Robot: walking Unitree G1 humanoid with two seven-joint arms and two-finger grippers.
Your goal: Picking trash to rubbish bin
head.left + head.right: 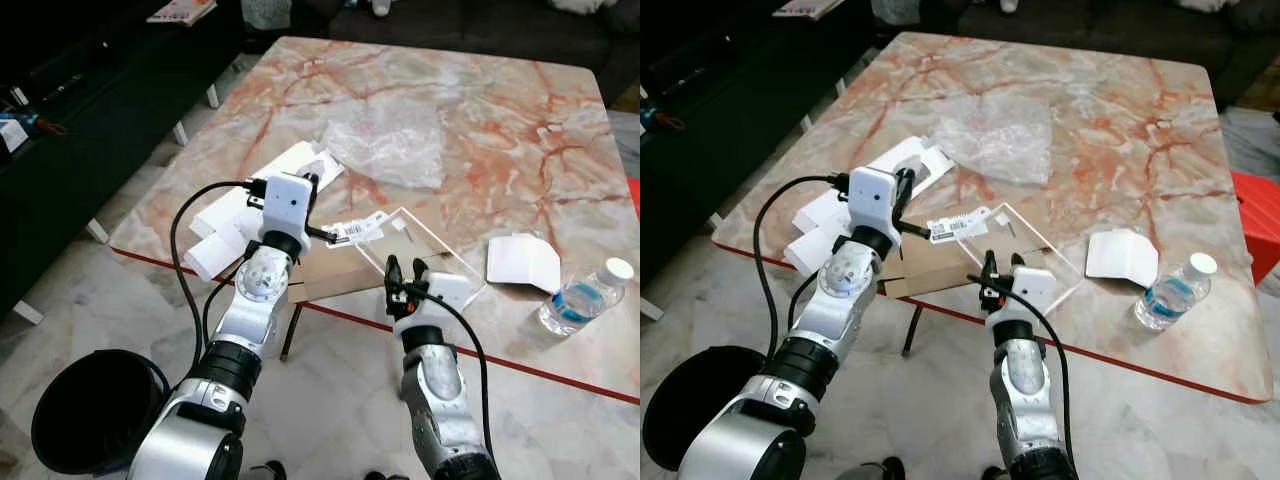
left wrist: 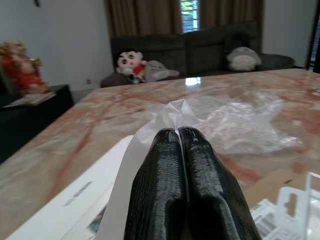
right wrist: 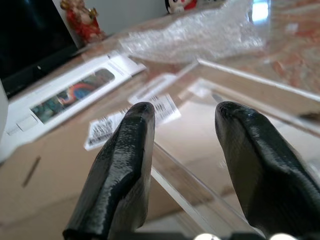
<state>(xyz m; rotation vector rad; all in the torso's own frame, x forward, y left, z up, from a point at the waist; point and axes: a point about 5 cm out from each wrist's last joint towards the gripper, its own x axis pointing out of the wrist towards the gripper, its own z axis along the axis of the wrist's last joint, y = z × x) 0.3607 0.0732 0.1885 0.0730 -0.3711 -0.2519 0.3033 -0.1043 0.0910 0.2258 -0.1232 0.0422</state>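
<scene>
Nearest me, my left gripper (image 2: 181, 134) has its jaws pinched closed on a thin white paper sheet (image 2: 167, 114) above the middle-left part of the pink-veined marble worktop (image 1: 470, 90). My right gripper (image 3: 182, 117) holds its jaws apart over the clear plastic box (image 1: 425, 250). A round black rubbish bin (image 1: 95, 408) stands on the floor, lower left.

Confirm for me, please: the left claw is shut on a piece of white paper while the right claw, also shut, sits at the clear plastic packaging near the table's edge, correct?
Not quite. The right claw is open, not shut: the right wrist view shows a wide gap between its two fingers, with the clear plastic packaging just beyond them. The rest holds: the left claw is shut on the white paper, and the packaging lies near the table edge.
</scene>
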